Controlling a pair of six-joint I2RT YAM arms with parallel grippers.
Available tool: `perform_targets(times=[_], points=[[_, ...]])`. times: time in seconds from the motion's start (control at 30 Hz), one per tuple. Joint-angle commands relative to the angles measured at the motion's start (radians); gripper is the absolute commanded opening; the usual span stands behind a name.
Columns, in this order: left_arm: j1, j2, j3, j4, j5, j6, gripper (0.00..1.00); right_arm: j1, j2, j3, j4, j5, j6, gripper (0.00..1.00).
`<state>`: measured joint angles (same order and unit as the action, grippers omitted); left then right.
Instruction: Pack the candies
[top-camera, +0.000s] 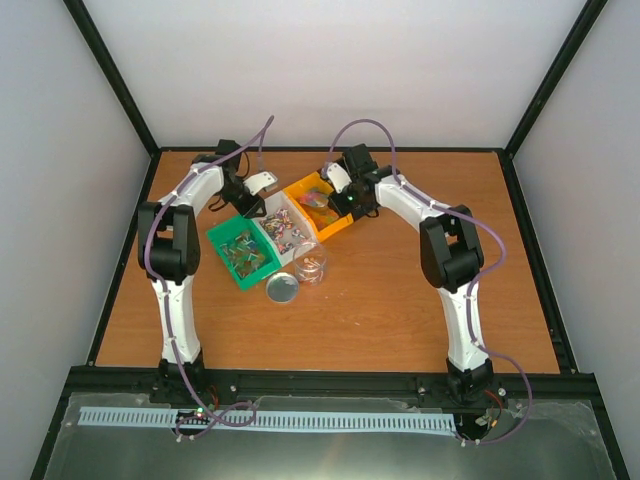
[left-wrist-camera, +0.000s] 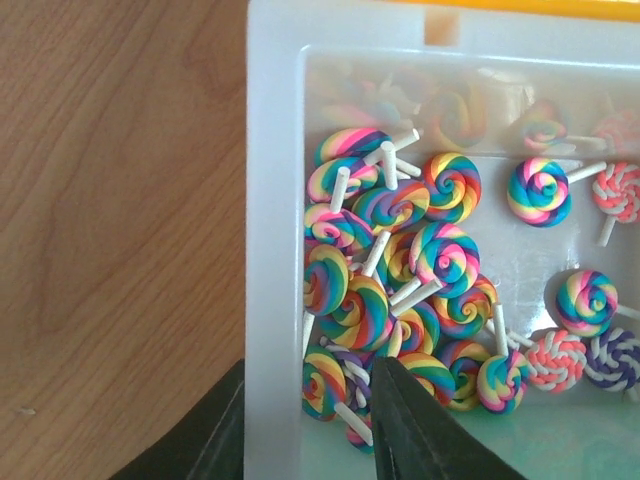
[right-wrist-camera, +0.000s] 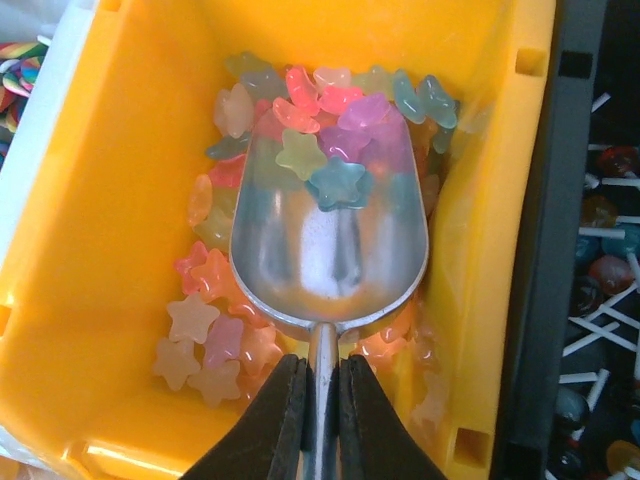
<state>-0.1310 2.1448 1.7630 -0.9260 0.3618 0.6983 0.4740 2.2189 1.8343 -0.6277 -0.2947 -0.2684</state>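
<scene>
The left gripper reaches into the white bin. Its jaws are partly spread and straddle the bin's side wall, one finger outside it and the other among the swirl lollipop candies. A few of these lie between the jaws, and most are heaped just ahead of the fingertips. The right gripper has its jaws pressed together on the thin handle of a metal scoop inside the yellow bin. Star candies sit in the scoop's far end and lie around it, ahead of the jaws.
</scene>
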Motion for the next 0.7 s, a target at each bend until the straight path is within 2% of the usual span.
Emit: perform_targets(times=[0.0,0.4,0.67], points=[[-0.024,0.028,0.013,-0.060,0.029,0.100,0.30,0.005,0.056,-0.100,0.051,-0.049,-0.026,0.03],[-0.024,0.043,0.043,-0.088,0.020,0.144,0.24,-0.010,-0.135,-0.479,0.422,-0.160,-0.031,0.03],[-0.027,0.049,0.059,-0.114,0.028,0.179,0.20,-0.032,-0.109,-0.501,0.591,-0.170,0.020,0.03]])
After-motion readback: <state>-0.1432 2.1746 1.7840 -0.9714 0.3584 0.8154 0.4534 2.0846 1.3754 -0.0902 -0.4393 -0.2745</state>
